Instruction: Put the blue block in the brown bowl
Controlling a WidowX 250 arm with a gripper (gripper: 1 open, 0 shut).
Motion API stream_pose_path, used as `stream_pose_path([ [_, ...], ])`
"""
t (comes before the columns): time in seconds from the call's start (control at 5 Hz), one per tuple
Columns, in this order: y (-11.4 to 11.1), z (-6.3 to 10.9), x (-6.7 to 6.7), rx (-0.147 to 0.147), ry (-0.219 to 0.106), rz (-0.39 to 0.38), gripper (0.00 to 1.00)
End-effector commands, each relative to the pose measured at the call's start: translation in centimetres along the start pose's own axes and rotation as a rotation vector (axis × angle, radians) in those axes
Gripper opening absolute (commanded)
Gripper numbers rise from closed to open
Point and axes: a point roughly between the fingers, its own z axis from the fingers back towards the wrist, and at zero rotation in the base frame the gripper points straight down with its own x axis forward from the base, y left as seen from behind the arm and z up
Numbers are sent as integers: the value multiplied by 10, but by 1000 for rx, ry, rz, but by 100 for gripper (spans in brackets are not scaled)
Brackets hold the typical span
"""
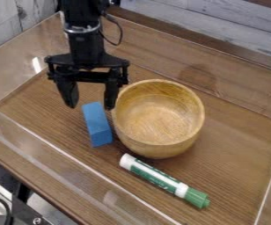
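Observation:
The blue block (97, 124) lies flat on the wooden table, touching or nearly touching the left side of the brown bowl (159, 117). The bowl is round, light wood with a thick rim, and holds nothing. My gripper (90, 97) hangs just above the far end of the block, pointing down. It is open, with one dark finger (68, 92) to the left of the block's far end and the other near the bowl's rim. Nothing is between the fingers.
A white marker with a green cap (163, 181) lies near the front, below the bowl. Clear plastic walls (20, 53) fence the wooden table (220, 88) on all sides.

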Motion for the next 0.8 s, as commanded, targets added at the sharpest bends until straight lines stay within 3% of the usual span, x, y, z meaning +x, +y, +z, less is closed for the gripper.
stream_pose_path([
  [0.0, -2, 0, 2, -3, -32, 15, 100],
  [0.6, -7, -20, -4, 3, -22, 59, 100],
])
